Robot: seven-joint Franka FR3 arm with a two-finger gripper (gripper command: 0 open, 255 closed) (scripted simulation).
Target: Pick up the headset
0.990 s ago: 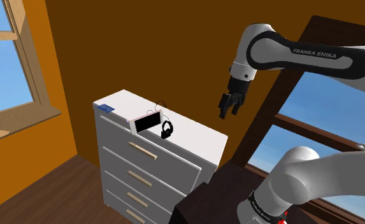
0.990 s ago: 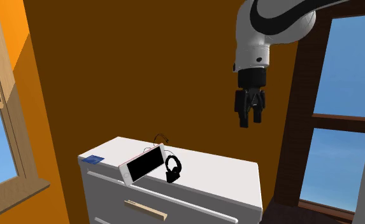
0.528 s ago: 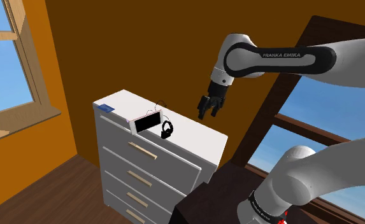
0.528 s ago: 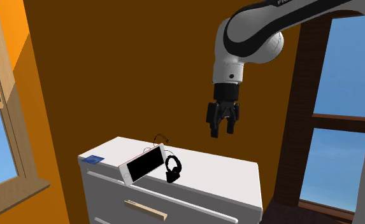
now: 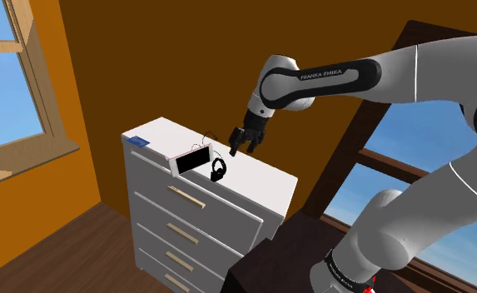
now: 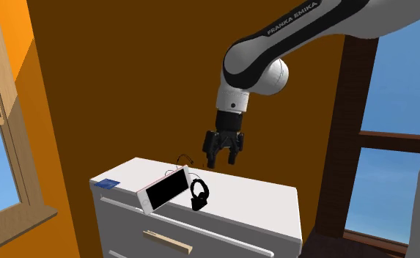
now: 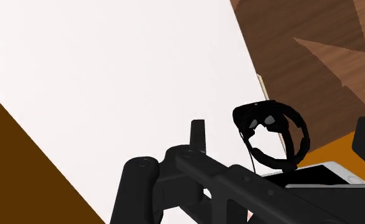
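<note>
The end effector (image 6: 221, 155) is hovering over the white dresser (image 6: 263, 209), above the middle of its top and nearer the dresser's back edge than its front. Its two black fingers are standing apart and are gripping nothing. The black headset (image 6: 199, 195) is standing upright on the dresser's top, close to the front edge and below the end effector, well apart from it.

The second exterior view is giving the plainest look at the gap between the fingers, while in the shoulder view the end effector is reading as one dark shape over the dresser's back half. The wrist view is showing the headset's curved band and lenses from above, resting against a white phone (image 7: 330, 173), with wooden floor (image 7: 314, 57) beyond the dresser's edge. The two outer views are showing that phone leaning on its long side at the dresser's front edge, and a small blue card (image 5: 139, 141) lying flat at the dresser's far corner.

The shoulder view is also showing the dresser's drawers (image 5: 196, 210), each with a pale handle and all shut, so their contents cannot be told
</note>
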